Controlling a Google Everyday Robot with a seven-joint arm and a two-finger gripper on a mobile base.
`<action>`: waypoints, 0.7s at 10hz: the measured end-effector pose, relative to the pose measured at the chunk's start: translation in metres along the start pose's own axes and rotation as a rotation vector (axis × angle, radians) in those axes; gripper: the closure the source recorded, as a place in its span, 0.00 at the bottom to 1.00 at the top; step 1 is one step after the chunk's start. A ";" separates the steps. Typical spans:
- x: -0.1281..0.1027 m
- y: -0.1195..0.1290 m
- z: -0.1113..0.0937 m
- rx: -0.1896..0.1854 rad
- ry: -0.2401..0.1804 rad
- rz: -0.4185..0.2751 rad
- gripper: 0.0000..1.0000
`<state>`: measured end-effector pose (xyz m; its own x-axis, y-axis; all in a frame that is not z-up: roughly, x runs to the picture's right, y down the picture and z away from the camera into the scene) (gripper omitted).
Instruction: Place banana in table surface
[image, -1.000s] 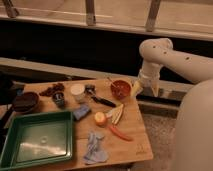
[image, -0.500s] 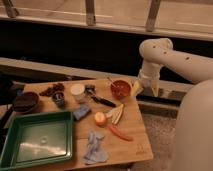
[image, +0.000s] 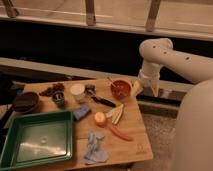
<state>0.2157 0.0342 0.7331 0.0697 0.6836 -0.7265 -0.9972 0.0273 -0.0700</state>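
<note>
The banana (image: 116, 113), a pale yellow-cream bunch of slim pieces, lies flat on the light-brown wooden table surface (image: 136, 145), right of centre. It sits between a round yellow-orange fruit (image: 100, 118) and the table's right edge. My gripper (image: 135, 89) hangs from the white arm (image: 156, 55) at the table's far right edge, just right of an orange bowl (image: 120, 89). It is apart from the banana, up and to the right of it.
An orange-red carrot-like piece (image: 120, 132) lies in front of the banana. A green tray (image: 69, 136) fills the front left. A blue cloth (image: 94, 148), blue sponge (image: 82, 112), dark utensil (image: 103, 101), white cup (image: 77, 91), small can (image: 59, 99) and dark bowl (image: 26, 102) are spread about.
</note>
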 end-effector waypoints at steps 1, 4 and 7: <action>0.000 0.000 0.000 0.000 0.000 0.000 0.25; 0.001 0.000 0.000 0.002 -0.002 0.000 0.25; -0.006 0.017 -0.001 -0.058 -0.069 -0.008 0.25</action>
<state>0.1978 0.0299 0.7359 0.0737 0.7319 -0.6774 -0.9932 -0.0076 -0.1163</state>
